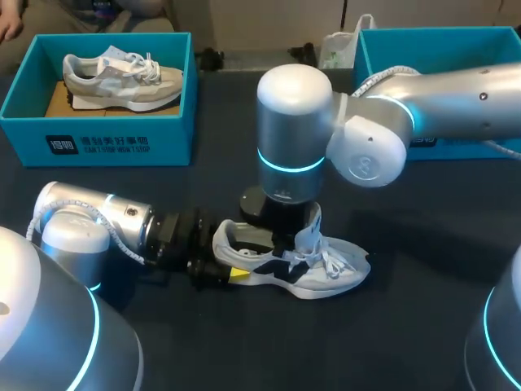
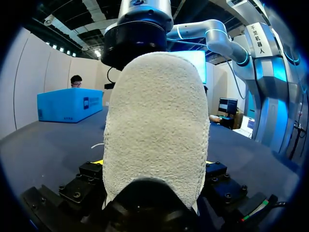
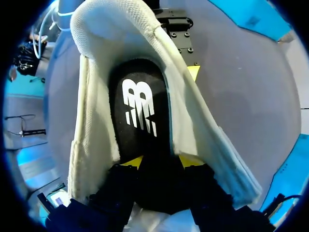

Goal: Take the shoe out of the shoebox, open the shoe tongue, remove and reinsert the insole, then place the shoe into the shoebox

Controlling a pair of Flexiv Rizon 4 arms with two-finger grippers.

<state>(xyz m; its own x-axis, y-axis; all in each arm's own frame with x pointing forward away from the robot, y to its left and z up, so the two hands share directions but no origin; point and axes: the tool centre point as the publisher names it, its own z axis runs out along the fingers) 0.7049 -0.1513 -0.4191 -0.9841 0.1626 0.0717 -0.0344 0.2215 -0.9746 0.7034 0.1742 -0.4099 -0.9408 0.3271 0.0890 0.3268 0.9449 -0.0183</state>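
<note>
Head view: the sneaker (image 1: 326, 273) lies on its sole on the dark tabletop (image 1: 407, 326), near the middle and well apart from the blue shoebox (image 1: 98, 134) at the far left, which holds a second sneaker (image 1: 122, 77). The left gripper (image 1: 232, 273) comes in low from the left and meets the heel. The right gripper (image 1: 281, 243) hangs straight down into the shoe's opening, just behind the raised tongue (image 1: 311, 230).

Left wrist view: the padded heel stands between the left gripper's fingers, and a sliver of yellow tip presses each side, so the gripper is clamped on it. The heel counter looks like the stiffest hold, and the shoe is probably light, with a soft mesh upper that would crumple.

Right wrist view: the right gripper is inside the collar, right over the black insole (image 3: 140, 111), which sits flat in the shoe. Whether it grips the insole cannot be told. The insole is likely thin and floppy, best pinched at its heel edge.
</note>
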